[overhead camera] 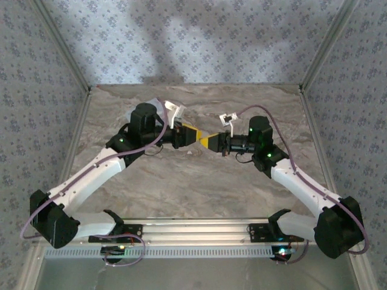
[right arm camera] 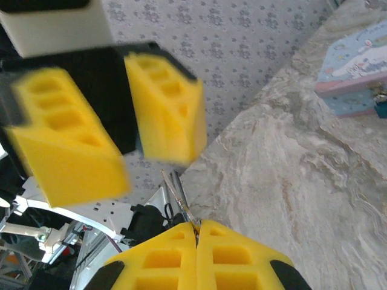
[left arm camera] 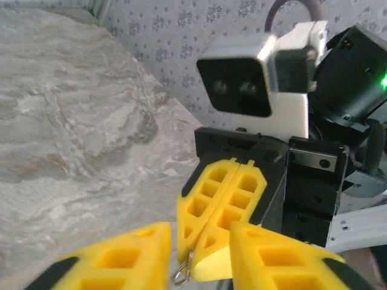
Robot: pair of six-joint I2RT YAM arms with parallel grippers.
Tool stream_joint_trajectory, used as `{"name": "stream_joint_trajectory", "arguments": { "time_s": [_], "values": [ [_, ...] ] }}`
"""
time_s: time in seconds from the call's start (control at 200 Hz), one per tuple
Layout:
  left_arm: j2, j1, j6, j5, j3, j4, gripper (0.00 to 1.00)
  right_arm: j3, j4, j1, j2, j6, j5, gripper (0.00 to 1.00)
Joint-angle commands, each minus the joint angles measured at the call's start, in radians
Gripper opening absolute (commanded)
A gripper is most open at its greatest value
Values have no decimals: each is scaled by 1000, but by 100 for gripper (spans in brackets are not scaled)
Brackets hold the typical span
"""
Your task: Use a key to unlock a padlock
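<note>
The key (right arm camera: 179, 196) is off the table (overhead camera: 199, 187), pinched at the fingertips of the right tool (right arm camera: 196, 232). That tool's yellow pads are pressed flat together on it. From the right wrist, a thin metal sliver stands out of the seam between them. From the left wrist, a small ring (left arm camera: 183, 276) hangs below the same seam.

The left tool (overhead camera: 192, 135) faces it nose to nose over the middle of the table, a little toward the far edge. Its pads are spread wide, one on either side of the right tool's tips, and I cannot see them touching the key.

I judge the step in hand to be a mid-air handover or regrasp of the key, with the lock not yet approached. The next move seems to call for the left pads to draw back clear of the exposed metal and of the other tool's foam. The right tool should keep hold of the key while the left one backs away.

The padlock itself is hard to make out. A pale blue and pink box (right arm camera: 354, 72) sits on the table well apart from the tools. At the picture's right edge, a small clasp-like bit on the box front is cut off, and I cannot tell whether that is the lock. The left pads are blurred in the right wrist view, and the key's blade and teeth cannot be read.
</note>
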Motion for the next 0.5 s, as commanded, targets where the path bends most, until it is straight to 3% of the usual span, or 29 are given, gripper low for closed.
{"name": "stream_joint_trajectory", "arguments": {
  "time_s": [0.0, 0.255, 0.37, 0.495],
  "values": [
    [-5, 52, -23, -26, 44, 10, 48, -5, -70, -23, -29, -36, 36, 2],
    [85, 239, -92, -227, 27, -56, 65, -62, -161, -75, -90, -60, 179, 2],
    [170, 298, -66, -372, 51, -121, 67, -72, -210, -79, -116, -79, 243, 2],
    [293, 332, -9, -478, 130, -200, 79, -75, -261, -82, -126, -94, 286, 2]
  ]
}}
